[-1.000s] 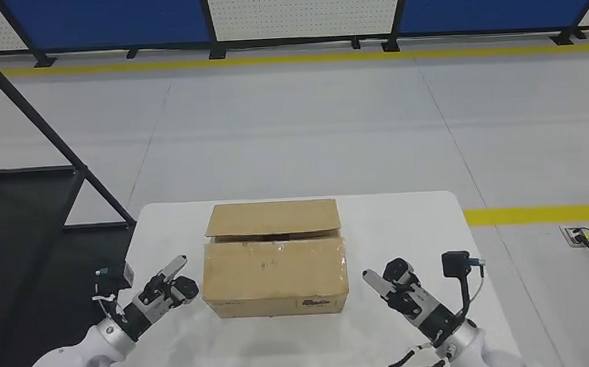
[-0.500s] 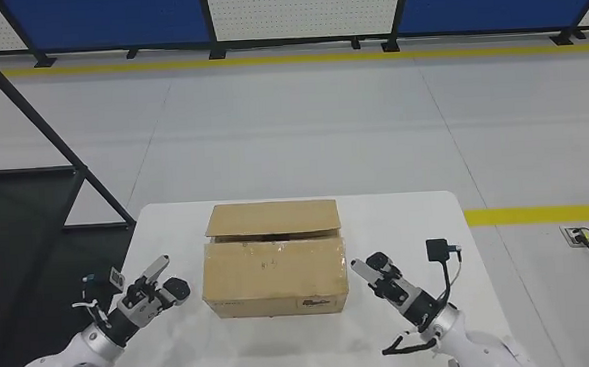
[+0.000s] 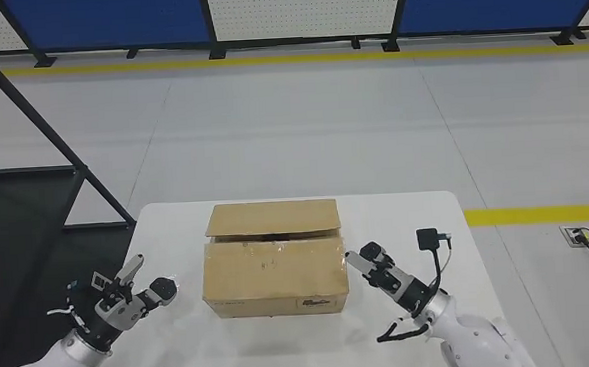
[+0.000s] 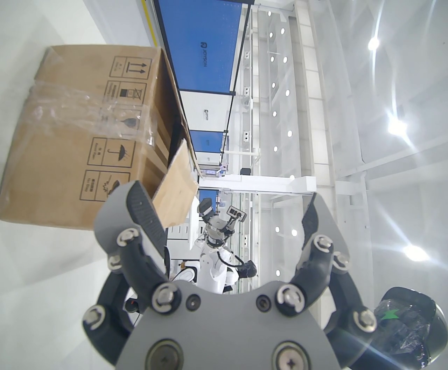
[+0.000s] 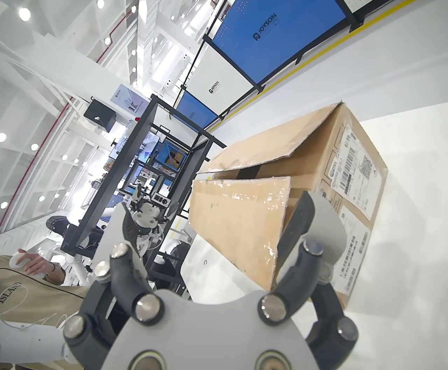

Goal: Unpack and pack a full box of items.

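On table (image 3: 406, 218), cardboard box (image 3: 274, 275), left tool (image 3: 151, 275), right tool (image 3: 363, 256) flanking, spread

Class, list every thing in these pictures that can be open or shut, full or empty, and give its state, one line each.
box: upright on the table, top flaps ajar, contents hidden.
left gripper: open, empty, apart from the box.
right gripper: open, empty, close beside the box, not gripping it.
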